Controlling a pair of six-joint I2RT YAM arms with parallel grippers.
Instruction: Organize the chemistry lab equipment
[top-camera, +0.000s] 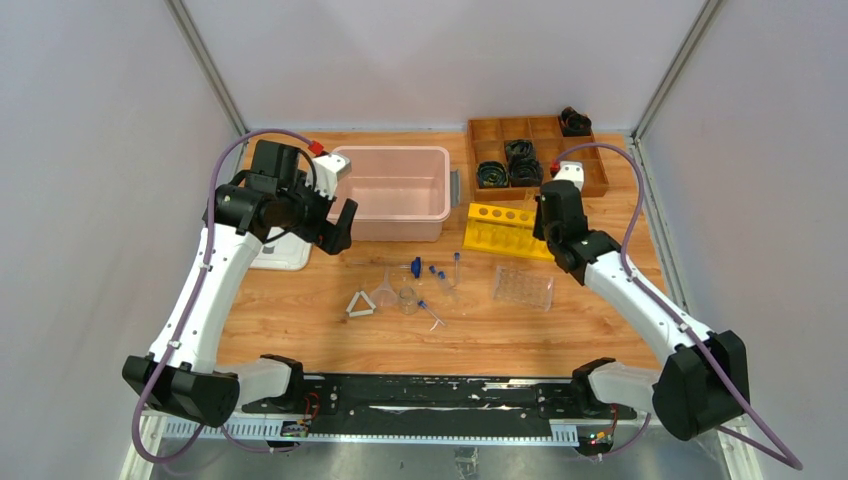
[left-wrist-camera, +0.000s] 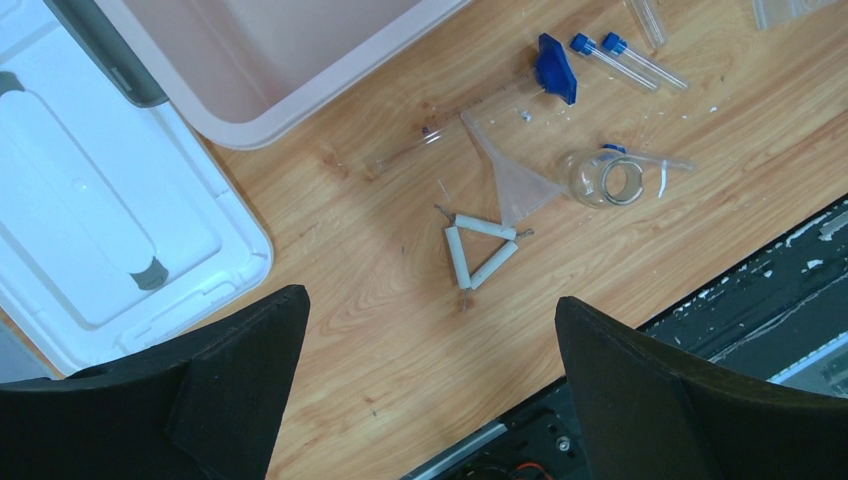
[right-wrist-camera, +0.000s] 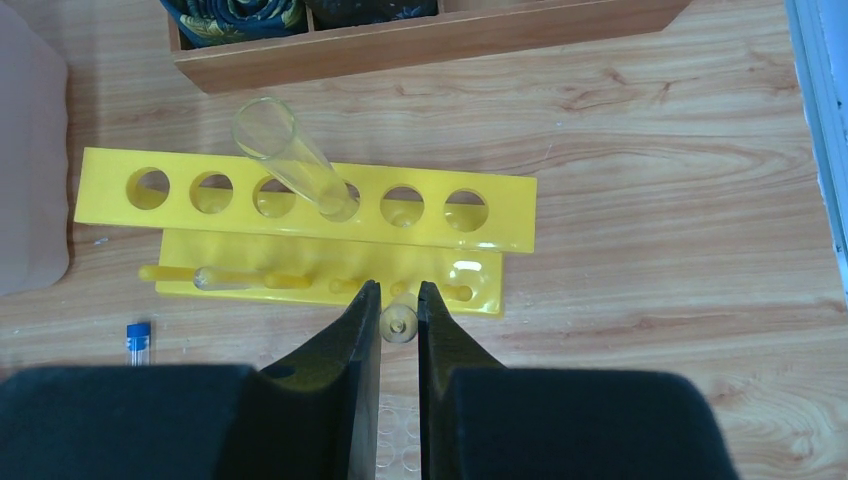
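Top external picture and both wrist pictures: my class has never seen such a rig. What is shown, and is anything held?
Two white-and-black robot arms stand at the table's near edge. The top picture looks down from behind them; the others come from wrist cameras. On the wooden table lie a white triangle, a clear funnel, a small clear jar and clear tubes with blue caps, near a pink tub, a clear tube rack and a yellow tube rack holding one leaning clear tube. The left gripper is wide open, empty. The right gripper is nearly shut over the yellow rack; its grip is unclear.
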